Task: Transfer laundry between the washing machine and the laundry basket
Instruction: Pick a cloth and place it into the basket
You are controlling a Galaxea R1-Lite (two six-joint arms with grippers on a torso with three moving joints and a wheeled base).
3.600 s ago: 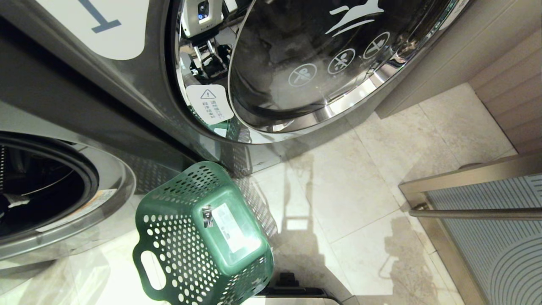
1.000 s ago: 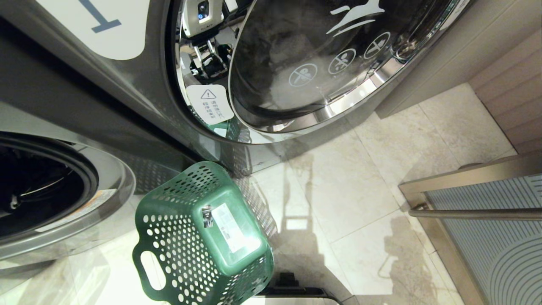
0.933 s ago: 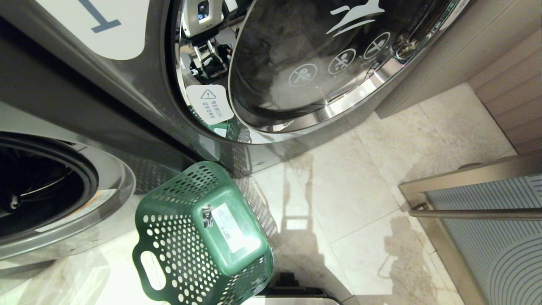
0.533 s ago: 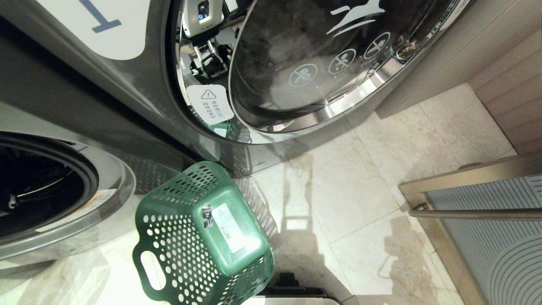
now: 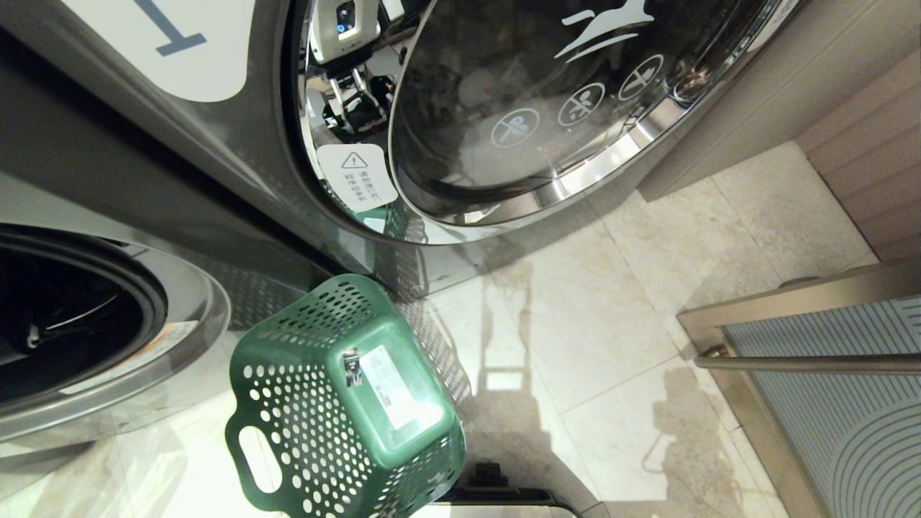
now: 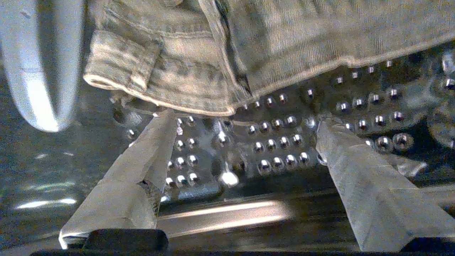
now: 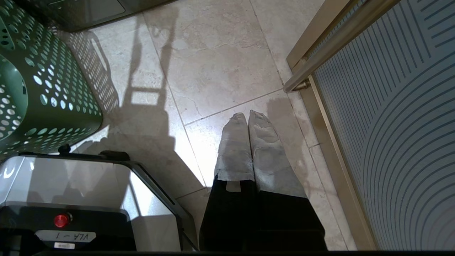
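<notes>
Inside the drum, we found the left gripper (image 6: 241, 142) spread wide and empty, the laundry (image 6: 227, 49) lying just beyond its fingertips (image 6: 161, 122) on the studded drum wall (image 6: 277, 149). Cloth was grey-beige, mottled, seamed, crumpled. Right gripper (image 7: 247, 119) hung closed over floor tiles (image 7: 213, 64).

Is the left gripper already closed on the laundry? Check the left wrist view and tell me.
No: the left gripper stands open inside the drum, its fingertips just short of the laundry, with nothing between them.
</notes>
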